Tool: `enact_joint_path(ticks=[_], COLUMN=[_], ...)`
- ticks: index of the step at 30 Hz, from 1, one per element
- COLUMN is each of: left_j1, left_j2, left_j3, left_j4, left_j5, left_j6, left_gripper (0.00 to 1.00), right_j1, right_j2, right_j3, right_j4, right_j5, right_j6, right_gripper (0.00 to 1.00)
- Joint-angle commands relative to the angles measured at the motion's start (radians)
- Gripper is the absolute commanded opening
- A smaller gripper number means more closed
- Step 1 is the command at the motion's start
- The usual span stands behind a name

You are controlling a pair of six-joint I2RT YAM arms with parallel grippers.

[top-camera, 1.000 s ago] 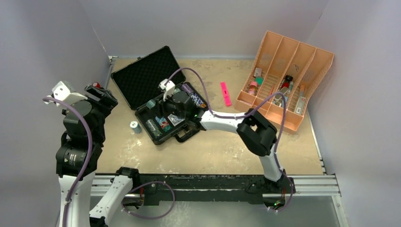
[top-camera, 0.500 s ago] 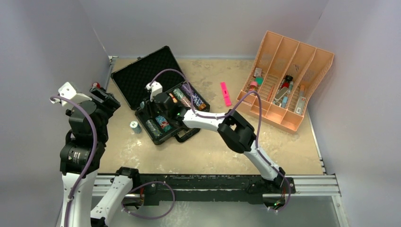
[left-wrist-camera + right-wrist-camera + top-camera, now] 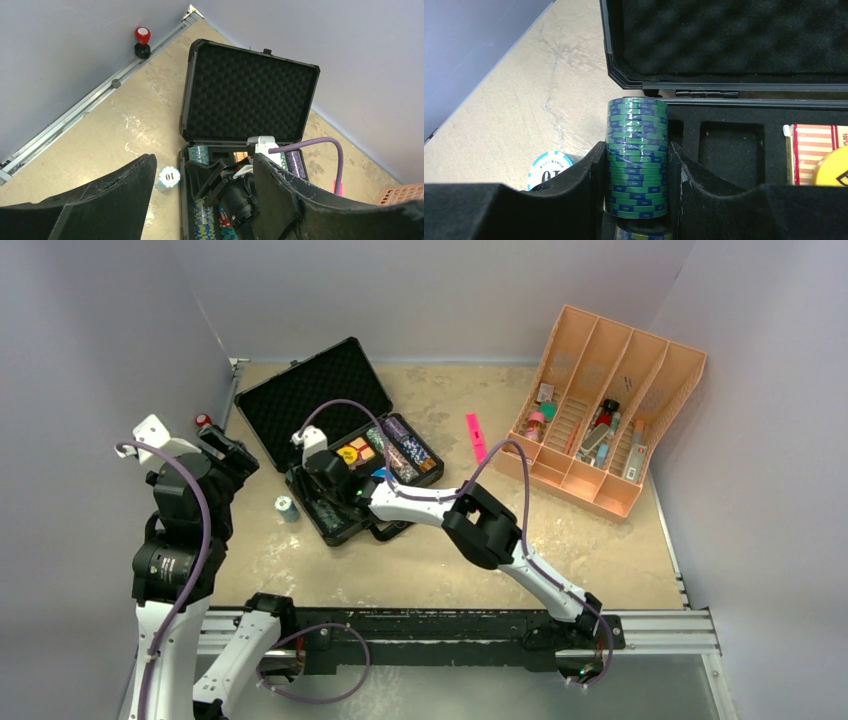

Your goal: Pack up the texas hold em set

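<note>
The right claw (image 3: 636,150) grips the green chip stack (image 3: 636,120) at the left end of the open case (image 3: 724,30), a stack probably dense and slick and best pinched mid-height, while the left claw (image 3: 202,167) gapes empty.

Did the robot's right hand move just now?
Yes. The right hand slid left over the black case, farther from the pink marker, holding green chips.

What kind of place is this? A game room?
Probably a robot test booth: plain grey walls box in a scuffed beige tabletop, and two white-and-black robot arms are bolted to a black metal rail.
</note>
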Motion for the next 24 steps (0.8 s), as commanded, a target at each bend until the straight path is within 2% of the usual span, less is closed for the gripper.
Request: enact_joint_path(ticks=[1, 9, 21, 24], left_j1=[0.001, 0.001, 0.001, 0.001], left_j2=[-0.007, -0.008, -0.012, -0.012], left_j3=[-0.007, -0.022, -0.032, -0.035], left_j4=[0.026, 0.030, 0.025, 0.027], left_j5=[0.004, 0.009, 0.004, 0.005], left_j6=[0.016, 0.016, 0.016, 0.016], left_gripper=[0.70, 0.70, 0.70, 0.70], right_j1=[0.012, 0.025, 0.040, 0.040], right_j2=[-0.046, -0.081, -0.116, -0.109], right_j3=[0.045, 0.019, 0.027, 0.035], right_j4=[0.035, -0.045, -0.147, -0.156], right_j5=[0.068, 0.146, 0.167, 0.153], right_j6=[0.028, 0.108, 0.067, 0.060], right_gripper=[0.00, 0.02, 0.00, 0.04])
